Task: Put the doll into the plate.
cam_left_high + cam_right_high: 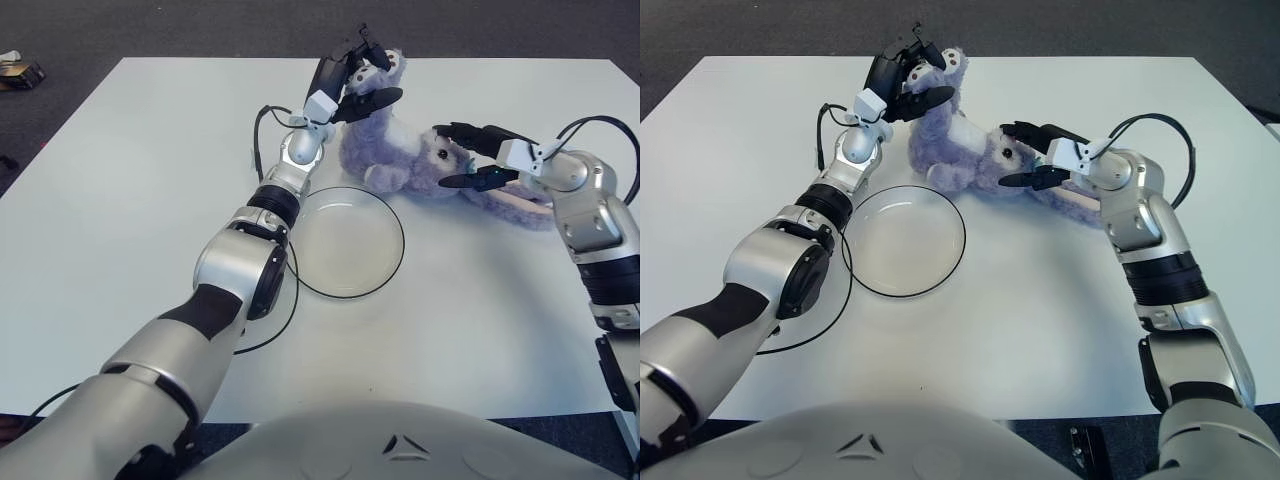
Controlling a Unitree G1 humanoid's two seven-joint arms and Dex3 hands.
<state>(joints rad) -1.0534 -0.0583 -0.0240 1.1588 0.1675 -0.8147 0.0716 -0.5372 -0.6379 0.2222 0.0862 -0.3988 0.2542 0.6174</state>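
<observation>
left eye view shows a white table (120, 200) with a purple plush doll (405, 160) lying on its far half, just beyond a clear round plate (345, 241) with a dark rim. the doll is a long-eared rabbit, sprawled on the tabletop outside the plate; its body sits just past the plate's far edge, its head points to the robot's right, and its long ears (515, 205) trail further right along the table. one plush limb reaches up toward the far edge of the table.

the left hand (352, 80) is stretched out over the far side of the table, at the doll's raised limb. its dark fingers are curled around that limb, one finger reaching across the plush from the near side, so the hand grips the doll there.

the right hand (470, 158) comes in from the right side and sits at the doll's head. its fingers are spread apart, one above and one below the face, bracketing the head; whether the fingertips actually press the plush i cannot tell, and they are not closed on it.

a thin black cable (262, 330) loops on the table beside the plate, near the left forearm.
</observation>
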